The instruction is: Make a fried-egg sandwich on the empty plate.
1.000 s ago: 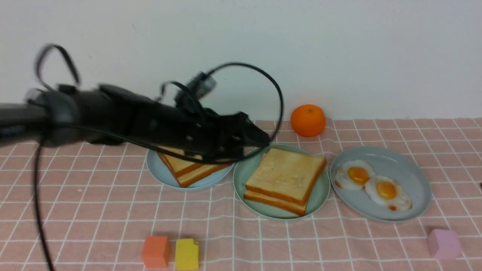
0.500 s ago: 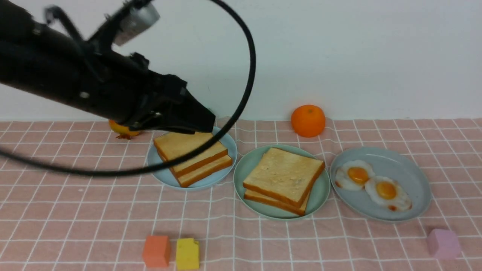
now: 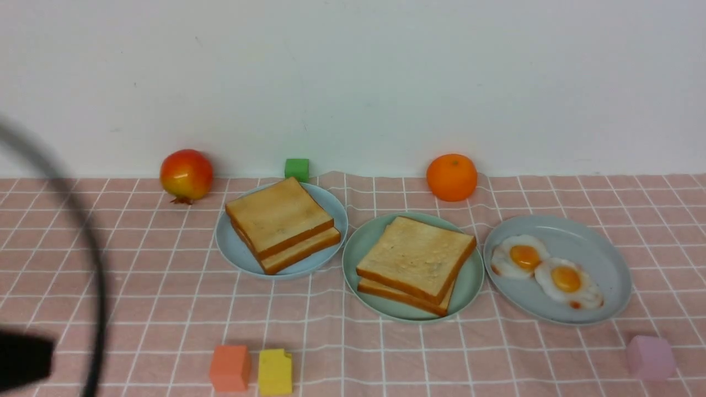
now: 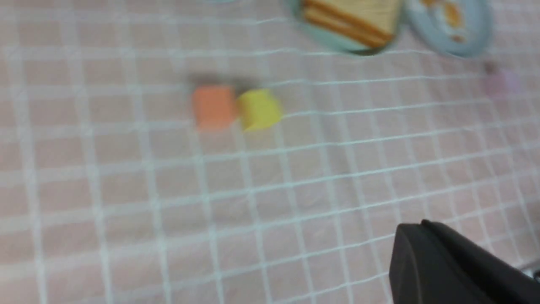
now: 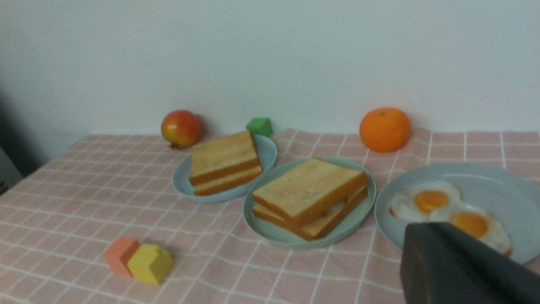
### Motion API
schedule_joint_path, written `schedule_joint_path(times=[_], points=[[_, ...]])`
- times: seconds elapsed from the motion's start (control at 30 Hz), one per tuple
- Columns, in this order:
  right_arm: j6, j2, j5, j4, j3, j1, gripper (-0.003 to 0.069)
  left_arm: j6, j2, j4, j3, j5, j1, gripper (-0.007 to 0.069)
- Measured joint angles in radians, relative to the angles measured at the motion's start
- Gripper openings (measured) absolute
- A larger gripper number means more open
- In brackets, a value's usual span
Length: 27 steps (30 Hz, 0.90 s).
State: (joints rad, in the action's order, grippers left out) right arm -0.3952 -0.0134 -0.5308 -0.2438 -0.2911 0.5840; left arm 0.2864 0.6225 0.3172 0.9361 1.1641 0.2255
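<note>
We see the sandwich (image 3: 415,263) on the green plate (image 3: 473,284), middle of the three plates: two toast slices stacked, a sliver of white between them in the right wrist view (the egg, we judge), so assembly looks done. Spare toast (image 3: 281,223) sits on the blue plate (image 3: 231,251) to its left, two eggs (image 3: 546,270) on the grey plate (image 3: 606,264) to its right, both apart from it. The left gripper (image 4: 460,264) is high over bare cloth (image 3: 165,309), closed on nothing; the right gripper (image 5: 464,266) is likewise closed and empty, near the eggs' plate.
</note>
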Motion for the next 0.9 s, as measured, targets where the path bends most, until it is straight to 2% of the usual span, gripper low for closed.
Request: schedule_joint_path(times=[0.13, 0.3, 0.67, 0.73, 0.77, 0.9], points=[[0.0, 0.0, 0.0, 0.0, 0.052, 0.0, 0.0001, 0.066, -0.134, -0.012, -0.112, 0.006, 0.0, 0.0013], [0.0, 0.0, 0.001, -0.001, 0.101, 0.0, 0.0001, 0.127, -0.209, -0.011, -0.152, 0.061, 0.0, 0.0013], [0.0, 0.0, -0.003, 0.0, 0.123, 0.0, 0.0008, 0.134, -0.222, -0.017, -0.153, 0.061, 0.0, 0.0013], [0.0, 0.0, -0.003, 0.0, 0.123, 0.0, 0.0008, 0.109, -0.222, -0.07, -0.153, 0.06, 0.0, 0.0013], [0.0, 0.0, -0.003, 0.0, 0.123, 0.0, 0.001, 0.071, -0.222, -0.153, -0.164, 0.023, -0.001, 0.0013], [0.0, 0.0, -0.003, 0.0, 0.123, 0.0, 0.0011, -0.03, -0.284, -0.362, -0.269, -0.235, -0.018, 0.0013]])
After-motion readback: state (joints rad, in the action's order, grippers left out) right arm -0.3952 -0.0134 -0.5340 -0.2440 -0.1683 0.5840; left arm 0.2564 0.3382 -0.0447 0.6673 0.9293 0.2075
